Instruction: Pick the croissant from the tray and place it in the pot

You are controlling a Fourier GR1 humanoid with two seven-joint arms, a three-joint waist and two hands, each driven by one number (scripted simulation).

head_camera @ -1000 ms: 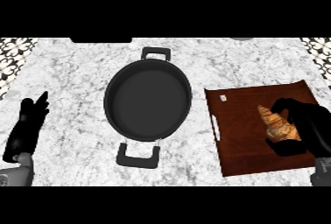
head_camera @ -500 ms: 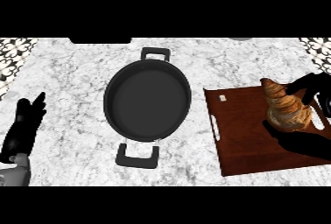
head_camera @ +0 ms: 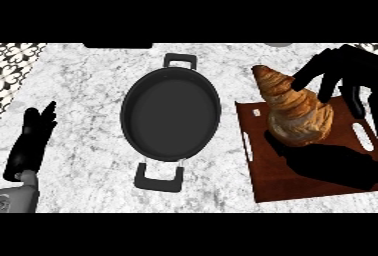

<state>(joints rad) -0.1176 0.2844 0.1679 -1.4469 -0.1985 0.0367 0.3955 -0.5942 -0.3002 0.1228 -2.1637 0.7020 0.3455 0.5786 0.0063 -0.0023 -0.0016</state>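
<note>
The black right hand has its fingers curled round the golden-brown flaky croissant, held above the far left part of the dark reddish-brown rectangular tray, its pointed tip past the tray's far edge. The tray sits at the right edge of the white marbled counter. Mid-counter sits the black oval two-handled pot (nothing in it). At the counter's left edge rests the black left hand, fingers straight.

White marble counter, patterned black-and-white strip at left.
</note>
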